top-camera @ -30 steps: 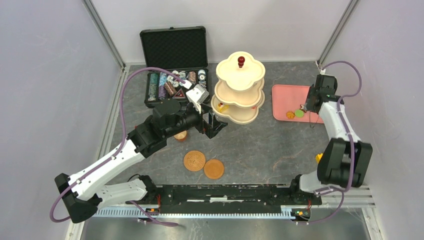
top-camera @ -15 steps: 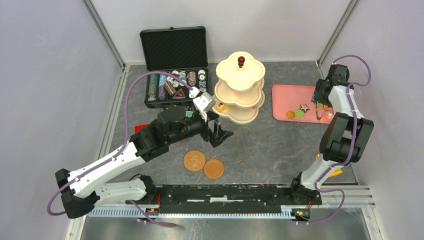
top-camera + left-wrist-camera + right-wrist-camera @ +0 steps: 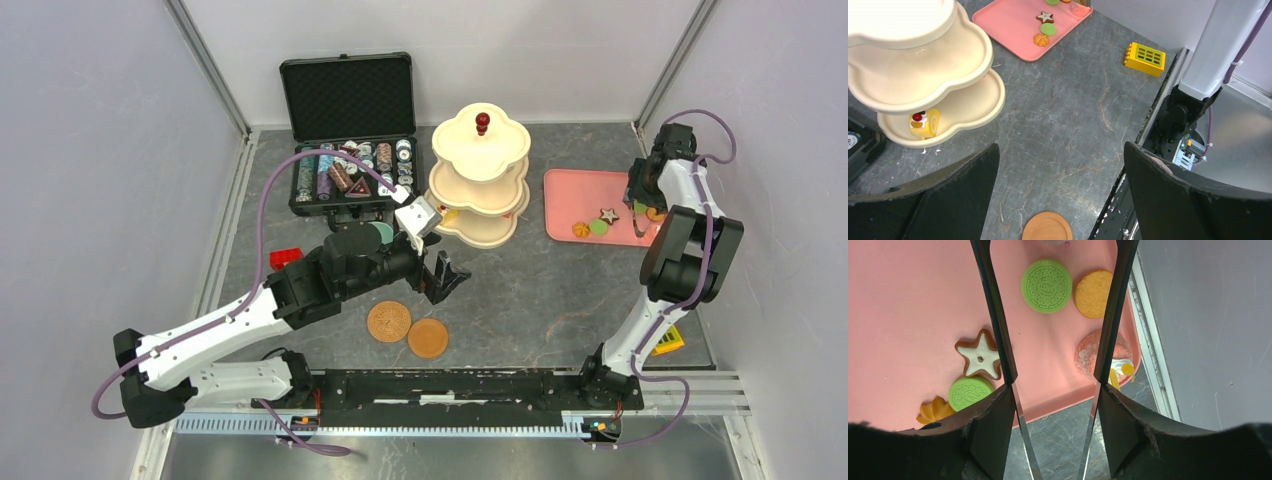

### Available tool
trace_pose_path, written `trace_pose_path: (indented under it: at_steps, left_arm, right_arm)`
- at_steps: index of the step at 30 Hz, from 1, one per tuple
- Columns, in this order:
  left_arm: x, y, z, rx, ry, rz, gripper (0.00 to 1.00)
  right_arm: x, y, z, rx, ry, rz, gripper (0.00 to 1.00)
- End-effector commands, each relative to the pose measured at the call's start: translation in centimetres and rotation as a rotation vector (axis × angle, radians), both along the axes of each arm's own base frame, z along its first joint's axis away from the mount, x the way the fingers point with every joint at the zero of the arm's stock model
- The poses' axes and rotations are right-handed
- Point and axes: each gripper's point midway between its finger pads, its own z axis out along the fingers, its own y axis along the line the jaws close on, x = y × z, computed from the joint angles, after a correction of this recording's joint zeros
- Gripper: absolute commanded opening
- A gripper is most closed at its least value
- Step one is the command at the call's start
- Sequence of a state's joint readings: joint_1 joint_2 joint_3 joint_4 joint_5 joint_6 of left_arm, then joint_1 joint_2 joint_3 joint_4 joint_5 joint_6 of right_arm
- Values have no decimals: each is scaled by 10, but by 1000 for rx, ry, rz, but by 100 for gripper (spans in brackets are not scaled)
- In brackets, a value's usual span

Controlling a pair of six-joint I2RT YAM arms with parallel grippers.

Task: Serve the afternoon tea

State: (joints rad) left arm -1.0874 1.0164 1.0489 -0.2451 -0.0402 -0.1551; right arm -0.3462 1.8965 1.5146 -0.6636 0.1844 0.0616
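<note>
The cream three-tier stand (image 3: 480, 180) with a red knob stands at the back centre and holds a yellow roll cake (image 3: 924, 123) on its bottom tier. Two brown saucers (image 3: 389, 321) (image 3: 427, 338) lie near the front. My left gripper (image 3: 445, 275) is open and empty above the table, with one saucer (image 3: 1047, 232) below it. The teal cup (image 3: 378, 235) peeks out behind the left arm; the brown cup is hidden. My right gripper (image 3: 1055, 390) is shut on metal tongs (image 3: 998, 315), whose spread tips hang over the pink tray (image 3: 575, 200) beside a green cookie (image 3: 1046, 285).
The tray also holds a star cookie (image 3: 979, 355), an orange cookie (image 3: 1093, 286), a pink cake (image 3: 1087, 354) and a second green cookie (image 3: 969, 392). An open black case of poker chips (image 3: 350, 170) stands at the back left. A red toy car (image 3: 285, 258) and a yellow block (image 3: 1145, 58) lie on the table.
My left arm has swung right and toward the front, uncovering the teal cup. My right arm has shifted slightly and come lower, keeping the tongs over the tray's right end.
</note>
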Motion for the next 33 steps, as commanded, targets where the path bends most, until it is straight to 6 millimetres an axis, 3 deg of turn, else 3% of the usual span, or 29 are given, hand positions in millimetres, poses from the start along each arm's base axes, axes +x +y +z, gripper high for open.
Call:
trace_pose_path:
  at_steps: [1,9,20,33]
  left_arm:
    - [7,2,8,11,-59,27,100]
    - [7,1,6,20,-60,25,100]
    - [8,1,6,23,-61,28,100]
    - [5,0,8,10,-58,17,100]
  right_arm:
    - [12,-9,5,-9,-14,12,64]
    - [23,-15,-8,8,2,8,59]
    - [24,-9,-13,40,-13,13,42]
    - [11,13,19,87,-140,20,26]
